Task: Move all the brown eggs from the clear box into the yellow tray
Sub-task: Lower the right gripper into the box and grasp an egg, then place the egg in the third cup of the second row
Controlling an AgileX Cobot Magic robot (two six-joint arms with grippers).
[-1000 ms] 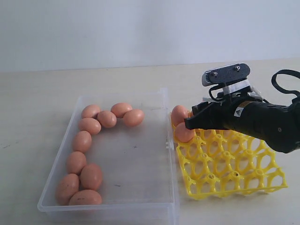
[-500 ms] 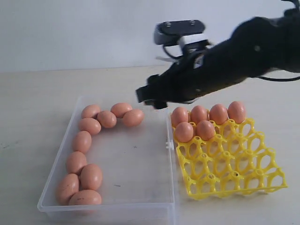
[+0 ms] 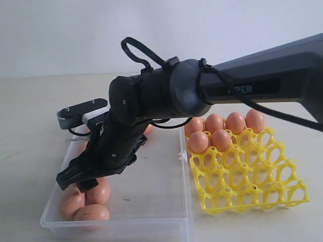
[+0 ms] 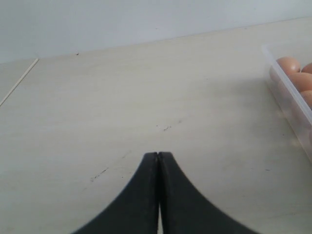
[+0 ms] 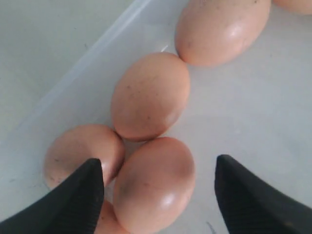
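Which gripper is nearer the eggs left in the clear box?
Right. The right gripper hangs open directly over the brown eggs in the clear box; the left gripper sits shut above the table, outside the box wall.

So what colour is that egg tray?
The tray is bright yellow; the exterior view shows it best.

1 yellow tray (image 3: 252,187), 6 brown eggs (image 3: 221,139) seated in it. 1 clear box (image 3: 154,201): 3 eggs countable at near-left corner, others partly hidden behind arm (image 3: 166,96).
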